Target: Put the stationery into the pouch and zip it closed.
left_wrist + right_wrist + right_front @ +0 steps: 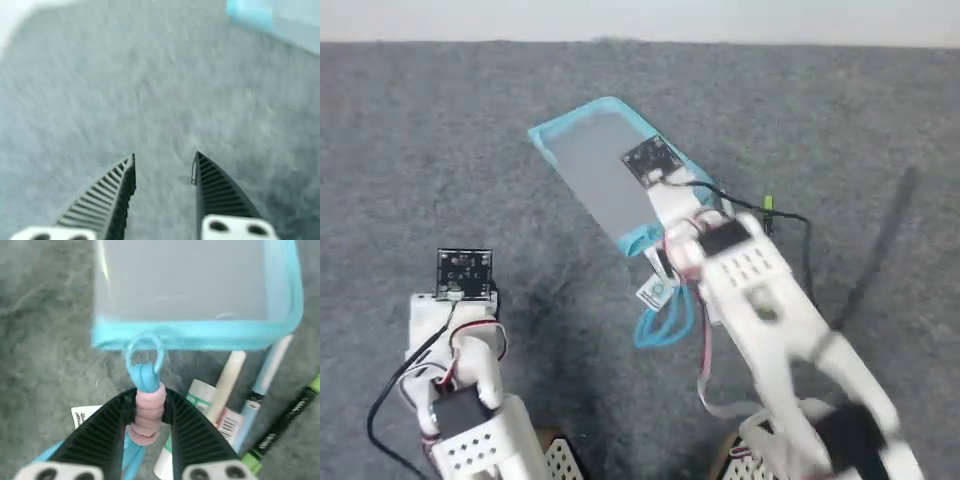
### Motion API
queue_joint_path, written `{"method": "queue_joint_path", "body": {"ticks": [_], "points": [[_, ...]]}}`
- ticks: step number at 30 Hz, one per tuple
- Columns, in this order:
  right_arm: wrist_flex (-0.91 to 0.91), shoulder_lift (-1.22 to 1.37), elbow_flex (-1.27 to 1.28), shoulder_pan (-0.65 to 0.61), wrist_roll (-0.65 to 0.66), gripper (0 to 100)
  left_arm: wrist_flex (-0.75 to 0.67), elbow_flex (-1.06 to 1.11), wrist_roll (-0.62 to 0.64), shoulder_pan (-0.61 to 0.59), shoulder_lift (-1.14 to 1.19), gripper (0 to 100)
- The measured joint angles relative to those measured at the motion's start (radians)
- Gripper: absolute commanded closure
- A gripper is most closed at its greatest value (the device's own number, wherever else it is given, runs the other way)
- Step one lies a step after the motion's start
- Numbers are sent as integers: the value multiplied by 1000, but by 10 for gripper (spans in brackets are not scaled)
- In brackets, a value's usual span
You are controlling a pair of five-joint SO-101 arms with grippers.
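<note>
The pouch (590, 165) is translucent with a light blue edge (200, 335) and lies flat on the grey carpet. A blue cord (145, 357) loops from its near edge and carries a pink ribbed bead (147, 412). My right gripper (147, 396) is shut on that bead. Beside it lie a cream pen (225, 382), a pale blue pen (265, 377), a black and green marker (285, 420) and a white glue stick (200, 392). My left gripper (162, 161) hangs open over bare carpet, with a pouch corner (250, 12) far ahead.
The right arm (750, 275) covers the pouch's near end and most of the stationery in the high view. A white tag (657, 292) and loose blue cord (665, 325) lie below it. The left arm (460, 330) stands at the near left. Grey carpet (440, 150) spreads around.
</note>
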Motion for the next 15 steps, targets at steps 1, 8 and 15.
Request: {"method": "queue_joint_path", "body": {"ticks": [1,8,15], "points": [[-3,-69,48,-3,29,991,0,-31,0,-2,0,819],[15,-465,206,-126,95,991,54,-288,-37,117,155,738],[21,-526,206,-138,100,991,91,-552,29,336,618,712]]}}
